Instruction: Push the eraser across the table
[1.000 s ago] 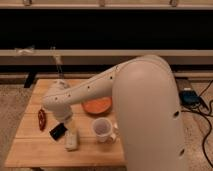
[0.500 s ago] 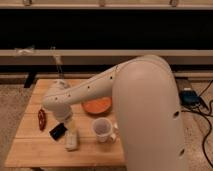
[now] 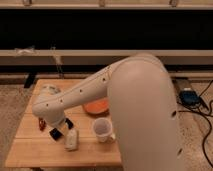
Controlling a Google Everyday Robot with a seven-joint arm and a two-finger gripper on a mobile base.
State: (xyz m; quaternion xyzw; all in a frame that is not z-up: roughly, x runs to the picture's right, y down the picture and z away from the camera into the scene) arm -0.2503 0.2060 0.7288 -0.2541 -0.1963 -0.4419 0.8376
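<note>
The eraser (image 3: 56, 133) is a small flat black block on the light wooden table (image 3: 35, 150), near its left front. A pale beige rounded block (image 3: 71, 140) lies just to its right. My gripper (image 3: 59, 124) is at the end of the big white arm, low over the table just behind and above the eraser; whether it touches the eraser I cannot tell. A small red object (image 3: 41, 123) lies just left of the gripper. The arm hides the middle of the table.
A white cup (image 3: 102, 129) stands right of the beige block. An orange plate (image 3: 96, 106) lies behind it, partly under the arm. A dark box with cables (image 3: 189, 96) sits on the floor at the right. A dark wall shelf runs behind the table.
</note>
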